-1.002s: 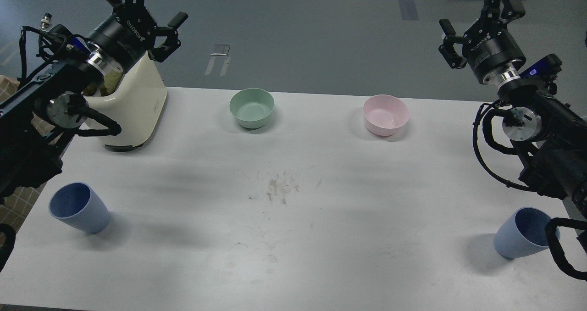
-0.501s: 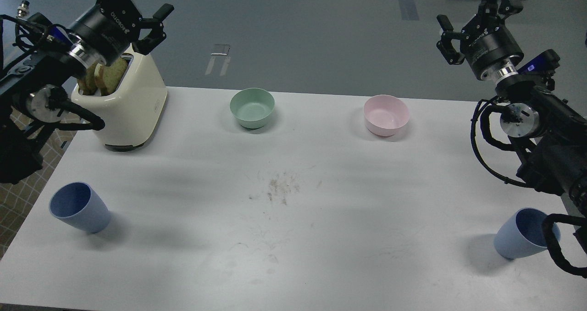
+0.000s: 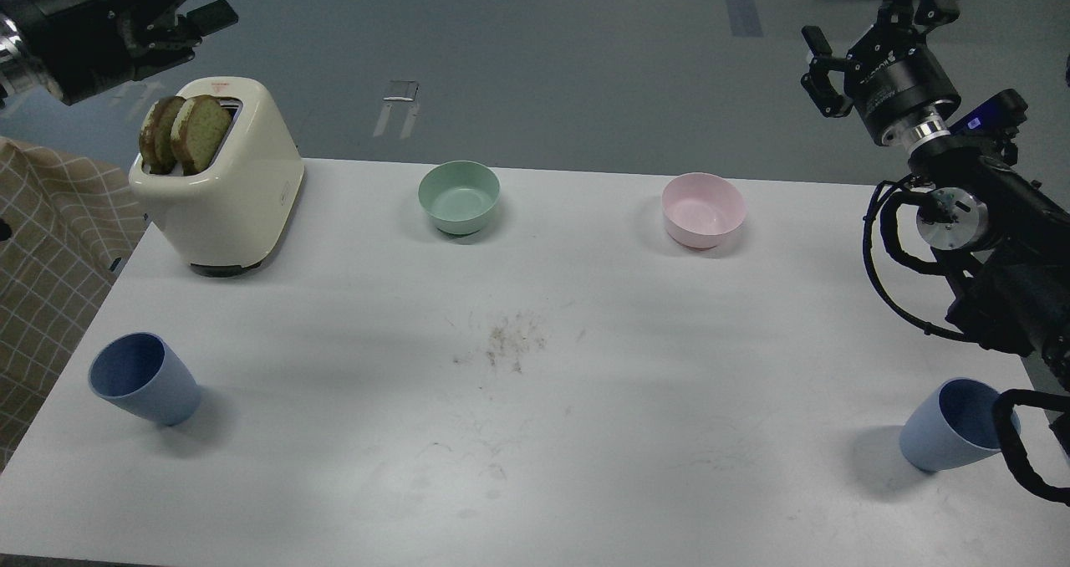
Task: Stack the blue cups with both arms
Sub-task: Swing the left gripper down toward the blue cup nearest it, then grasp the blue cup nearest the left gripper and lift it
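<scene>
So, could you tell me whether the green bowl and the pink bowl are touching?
Apart. The head view shows the green bowl and the pink bowl with a wide strip of bare table between them.

Lighting was even, diffuse, overhead. The white table (image 3: 535,433) read bright with a mild sheen and no hard glare. Soft shadows fell right of the left blue cup (image 3: 144,378) and left of the right blue cup (image 3: 949,425); broad faint bands crossed mid-table. The left gripper (image 3: 167,7) at the top-left corner was motion-blurred and dark. The cups leaned outward near the frame edges, consistent with wide-angle distortion. Elsewhere focus was sharp.
</scene>
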You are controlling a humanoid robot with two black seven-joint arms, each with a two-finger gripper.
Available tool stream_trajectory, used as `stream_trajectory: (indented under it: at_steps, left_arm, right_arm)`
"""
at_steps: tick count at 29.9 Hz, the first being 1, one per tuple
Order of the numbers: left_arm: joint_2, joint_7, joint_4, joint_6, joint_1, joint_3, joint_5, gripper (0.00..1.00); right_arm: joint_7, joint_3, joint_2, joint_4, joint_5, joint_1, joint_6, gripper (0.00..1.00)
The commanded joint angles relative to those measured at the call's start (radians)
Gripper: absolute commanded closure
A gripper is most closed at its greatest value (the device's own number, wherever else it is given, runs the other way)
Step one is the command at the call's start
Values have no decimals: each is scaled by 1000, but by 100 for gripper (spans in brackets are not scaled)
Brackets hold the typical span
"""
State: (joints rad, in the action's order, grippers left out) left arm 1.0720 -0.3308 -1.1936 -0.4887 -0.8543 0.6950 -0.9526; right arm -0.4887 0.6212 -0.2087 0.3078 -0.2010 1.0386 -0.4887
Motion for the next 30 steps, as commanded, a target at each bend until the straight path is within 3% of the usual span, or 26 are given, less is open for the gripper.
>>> stream_trajectory:
  at_steps: [1,5,10,17,23,30]
  left_arm:
    - [104,-11,-75,0,5,-6,-149,2]
    - [219,-45,-153,0,12,-26,-260,2]
    - [367,-158,-231,0,18,-152,-431,2]
    - [474,-158,-287,0,18,-352,-607,2]
    - [462,-158,-302,0,20,-518,-777,2]
    - [396,-158,-233,13,21,-583,-787,2]
  right_arm:
    - [0,0,0,1,0,0,0,0]
    - [0,0,0,1,-2,0,0,0]
    - [0,0,-5,1,-2,-2,0,0]
    - [0,0,-11,2,-2,-9,0,0]
    - [0,0,-9,4,-2,-17,0,0]
    - [0,0,-12,4,-2,-26,0,0]
